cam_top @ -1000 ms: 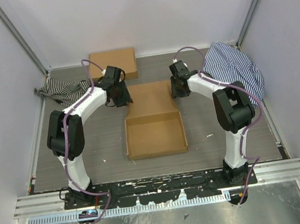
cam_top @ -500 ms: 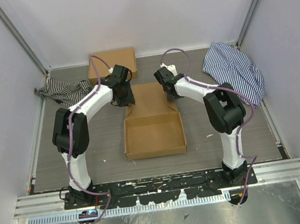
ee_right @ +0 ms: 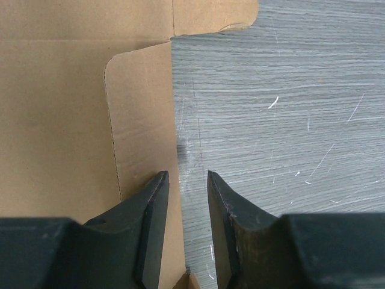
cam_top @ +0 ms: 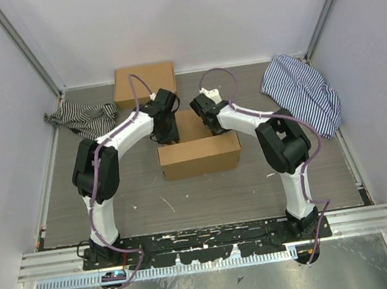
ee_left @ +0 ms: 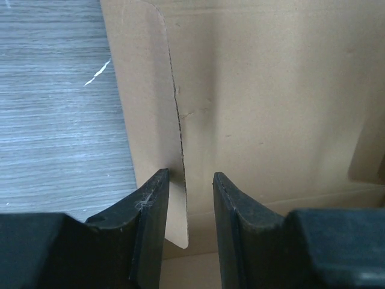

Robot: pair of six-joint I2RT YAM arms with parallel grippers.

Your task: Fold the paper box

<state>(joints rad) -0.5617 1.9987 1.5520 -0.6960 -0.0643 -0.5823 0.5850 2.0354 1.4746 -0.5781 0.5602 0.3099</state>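
On the far side: left end effector and right end effector half-open, straddling lid flaps, unclamped.
Paper box: lower both sides evenly.

Seen from above, both wrists cover the far edge of the paper box, so their fingertips and the cardboard under them are lost to me. In the close view at the left gripper, the box runs off 3 edges, and I can't tell whether the fingers touch the flap. The second box has its near right corner behind the left wrist.
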